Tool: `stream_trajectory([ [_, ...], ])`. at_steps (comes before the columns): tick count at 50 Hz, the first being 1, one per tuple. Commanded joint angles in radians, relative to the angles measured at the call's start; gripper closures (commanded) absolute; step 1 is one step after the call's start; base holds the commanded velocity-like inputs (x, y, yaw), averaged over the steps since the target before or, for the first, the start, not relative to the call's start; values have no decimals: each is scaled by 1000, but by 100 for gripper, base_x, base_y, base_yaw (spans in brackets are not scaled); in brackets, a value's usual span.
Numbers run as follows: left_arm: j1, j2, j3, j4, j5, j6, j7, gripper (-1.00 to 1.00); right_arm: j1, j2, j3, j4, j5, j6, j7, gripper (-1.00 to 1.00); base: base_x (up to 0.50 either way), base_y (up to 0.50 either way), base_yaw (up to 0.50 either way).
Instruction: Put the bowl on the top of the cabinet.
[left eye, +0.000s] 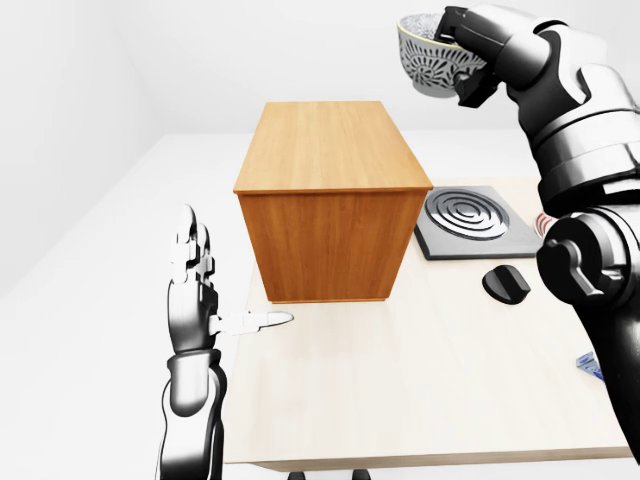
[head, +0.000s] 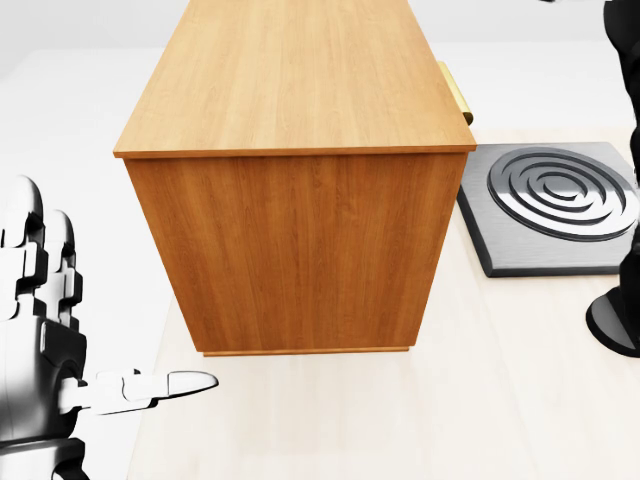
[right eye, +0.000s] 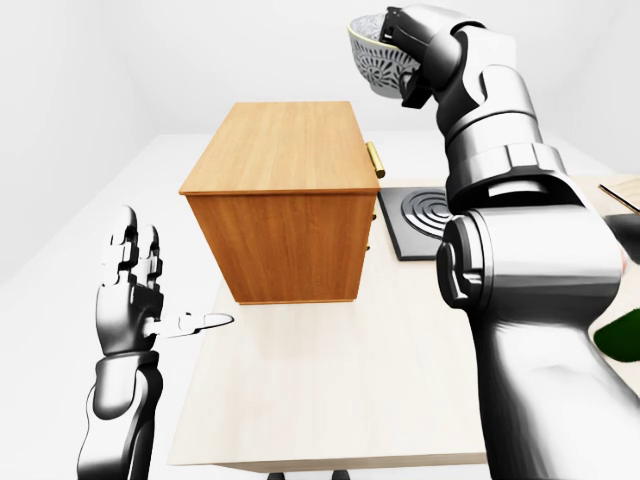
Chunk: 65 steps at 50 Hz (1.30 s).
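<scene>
Bowl (left eye: 428, 62), white with a dark lacy pattern on its outer wall, hangs in the air near the top of the left-eye view, up and to the right of the cabinet's top and clear of it. It is tilted, its mouth turned up and toward the view's left; what little of the inside shows looks pale, and whether anything lies in it cannot be told. The right hand (left eye: 468, 55) is clamped on it, fingers hooked over the rim and down the right side of the wall. The wooden cabinet (left eye: 325, 205) stands upright on the desk (left eye: 420, 400), its long axis running from the view's bottom toward its top, and its flat top carries nothing. A brass handle (right eye: 376, 160) juts from its right side in the right-eye view. Just beside the cabinet, to the right, a grey square plate with concentric rings (left eye: 470, 220) lies flat on the desk, and a small black rounded thing (left eye: 506, 282) rests near it, lower in the view. The left hand (left eye: 200, 290) stands raised at the desk's left edge, fingers spread apart and upright, thumb pointing right toward the cabinet's base, touching nothing.
</scene>
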<state>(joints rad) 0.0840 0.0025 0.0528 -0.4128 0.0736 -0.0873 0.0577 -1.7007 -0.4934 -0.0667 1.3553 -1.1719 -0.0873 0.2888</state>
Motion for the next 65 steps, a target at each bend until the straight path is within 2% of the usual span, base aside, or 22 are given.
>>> stream_trajectory([
  [1, 1, 1, 3, 6, -5, 0, -2, -100, -38, 108, -1, 9, -5, 0, -11, 100, 0, 0, 0],
  [29, 3, 1, 6, 5, -8, 0, -4, -100, -10, 259, 49, 2, 22, 0, 6, 100, 0, 0, 0],
  [65, 14, 0, -2, 0, -10, 0, -16, -100, 36, 325, 74, -3, 13, 0, 28, 100, 0, 0, 0],
])
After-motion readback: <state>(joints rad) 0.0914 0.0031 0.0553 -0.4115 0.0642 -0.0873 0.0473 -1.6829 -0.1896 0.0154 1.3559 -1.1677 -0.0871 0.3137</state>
